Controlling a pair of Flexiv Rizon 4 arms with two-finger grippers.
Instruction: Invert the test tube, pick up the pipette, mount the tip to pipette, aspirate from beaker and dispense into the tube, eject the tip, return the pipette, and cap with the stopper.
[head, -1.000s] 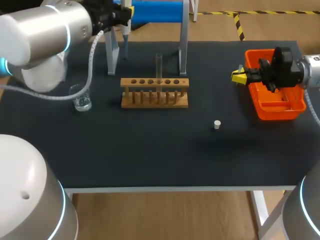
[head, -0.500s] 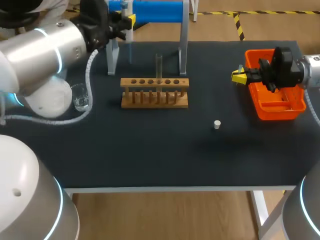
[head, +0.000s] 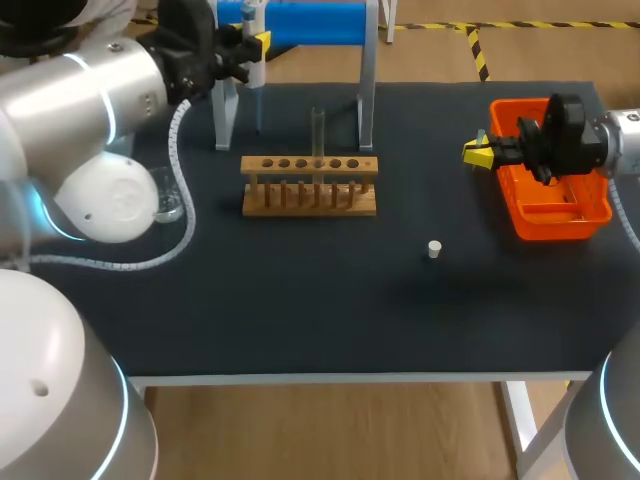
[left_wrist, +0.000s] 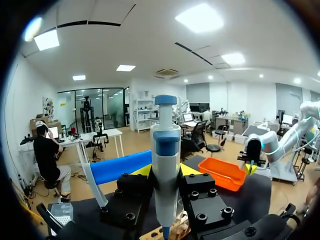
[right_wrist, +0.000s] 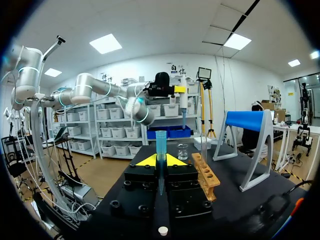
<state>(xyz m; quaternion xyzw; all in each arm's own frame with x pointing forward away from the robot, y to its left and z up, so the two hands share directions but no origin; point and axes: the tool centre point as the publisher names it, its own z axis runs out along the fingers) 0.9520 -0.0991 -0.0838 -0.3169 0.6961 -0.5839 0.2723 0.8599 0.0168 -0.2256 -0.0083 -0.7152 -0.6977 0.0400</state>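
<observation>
My left gripper (head: 252, 42) hangs over the table's far left, shut on a white and blue pipette (head: 257, 75) that points down; in the left wrist view the pipette (left_wrist: 165, 165) stands upright between the fingers. A clear test tube (head: 318, 130) stands mouth up in the wooden rack (head: 310, 187). Half hidden behind my left arm is the glass beaker (head: 168, 207). My right gripper (head: 480, 153) hovers beside the orange bin (head: 553, 205), shut on a blue pipette tip (right_wrist: 160, 145). The white stopper (head: 434, 249) lies loose on the mat.
A blue stand on metal legs (head: 366, 95) rises behind the rack, close to the pipette. My left arm's cable (head: 180, 150) loops down over the mat near the beaker. Bare mat lies between the rack and the front edge.
My left arm has swung its elbow down and outward, and the pipette has shifted slightly to the right near the stand. The right arm has not moved.
</observation>
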